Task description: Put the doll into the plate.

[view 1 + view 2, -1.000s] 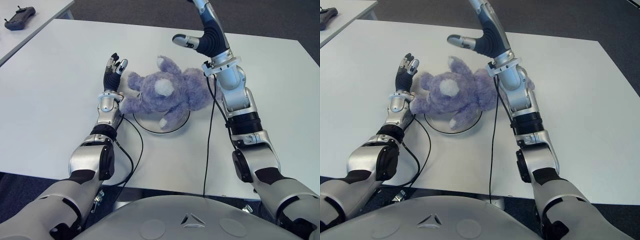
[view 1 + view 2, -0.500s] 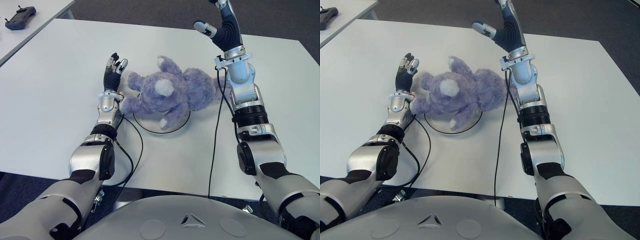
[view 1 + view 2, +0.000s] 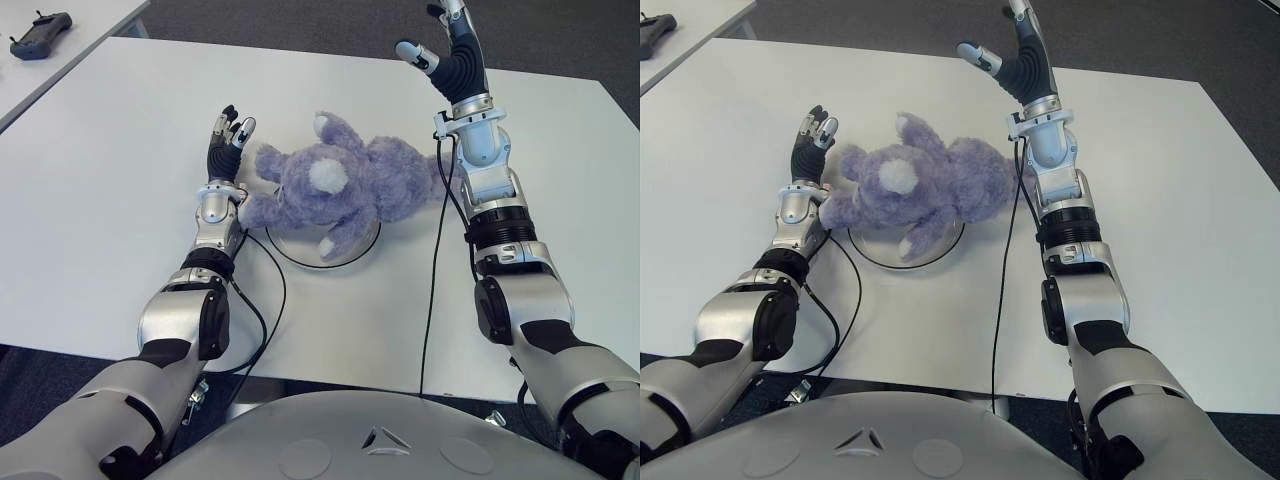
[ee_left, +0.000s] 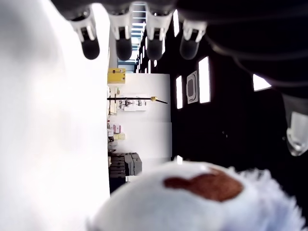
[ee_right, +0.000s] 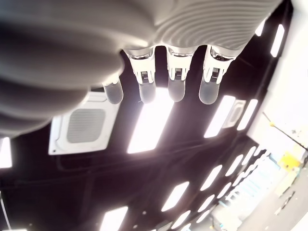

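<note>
Fingers of the right hand extended and spread, holding nothing; hand raised above the tabletop, beyond the doll's far end. Left hand fingers also straight and empty, just beside the doll on its left. Purple doll lies sprawled over the plate (only the near rim shows).
</note>
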